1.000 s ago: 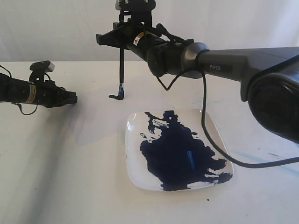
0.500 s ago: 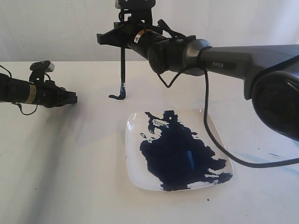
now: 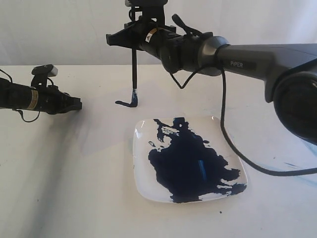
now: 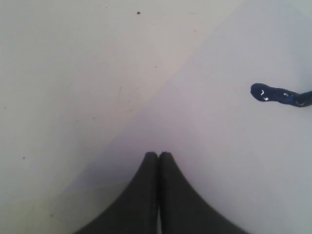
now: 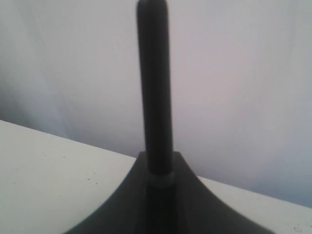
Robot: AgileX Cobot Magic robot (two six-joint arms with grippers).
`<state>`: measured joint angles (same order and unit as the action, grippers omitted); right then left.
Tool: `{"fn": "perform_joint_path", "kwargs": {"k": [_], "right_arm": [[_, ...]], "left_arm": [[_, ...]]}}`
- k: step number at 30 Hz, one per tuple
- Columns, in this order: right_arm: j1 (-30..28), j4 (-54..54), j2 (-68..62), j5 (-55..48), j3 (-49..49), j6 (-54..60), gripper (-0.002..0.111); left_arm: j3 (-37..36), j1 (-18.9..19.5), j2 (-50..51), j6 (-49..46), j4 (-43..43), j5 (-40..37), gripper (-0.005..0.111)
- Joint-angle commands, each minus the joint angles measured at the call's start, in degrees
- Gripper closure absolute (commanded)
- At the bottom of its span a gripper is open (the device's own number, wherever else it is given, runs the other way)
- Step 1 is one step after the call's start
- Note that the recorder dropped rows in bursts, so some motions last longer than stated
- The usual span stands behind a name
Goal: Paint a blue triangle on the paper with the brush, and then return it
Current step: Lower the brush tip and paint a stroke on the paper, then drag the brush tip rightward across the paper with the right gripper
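— Nearest item?
— One square white plate [image 3: 141,130] on the desk [image 3: 59,188], flooded with dark blue paint [image 3: 190,163].
— Next back?
— Left hand [image 3: 78,104], ten o'clock from the plate, fingers pressed together, holding nothing, well apart from the brush.
— The brush?
— Brush [image 3: 133,69], eleven o'clock from the plate, upright, bristles down on the three o'clock end of a short blue mark [image 3: 124,103].
— Farthest?
— Right hand [image 3: 132,43], clamped on the brush's upper handle.

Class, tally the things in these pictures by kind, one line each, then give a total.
Pincers: 2, left pincer and right pincer
Brush: 1
Plate: 1
Blue painted mark: 1
Total: 5
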<state>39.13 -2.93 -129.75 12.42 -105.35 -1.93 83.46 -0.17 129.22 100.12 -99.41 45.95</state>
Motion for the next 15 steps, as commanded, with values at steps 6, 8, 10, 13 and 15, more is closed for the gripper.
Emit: {"fn": "perform_joint_path", "kwargs": {"k": [6, 8, 10, 13, 15], "right_arm": [[-0.5, -0.1, 1.2, -2.2, -0.2, 1.9, 0.108], [-0.5, -0.1, 1.5, -2.5, -0.2, 1.9, 0.108], [-0.5, 0.0, 1.7, -3.4, -0.2, 1.9, 0.108], [-0.5, 0.0, 1.7, -4.2, -0.2, 1.9, 0.108], [-0.5, 0.0, 1.8, -4.5, -0.2, 1.9, 0.108]], "left_arm": [[-0.2, 0.0, -0.6, 0.3, -0.5, -0.5, 0.107], [-0.2, 0.0, -0.6, 0.3, -0.5, -0.6, 0.107], [-0.2, 0.0, -0.6, 0.3, -0.5, -0.6, 0.107], [-0.2, 0.0, -0.6, 0.3, -0.5, -0.6, 0.107], [-0.2, 0.0, -0.6, 0.3, -0.5, -0.6, 0.107]]}}
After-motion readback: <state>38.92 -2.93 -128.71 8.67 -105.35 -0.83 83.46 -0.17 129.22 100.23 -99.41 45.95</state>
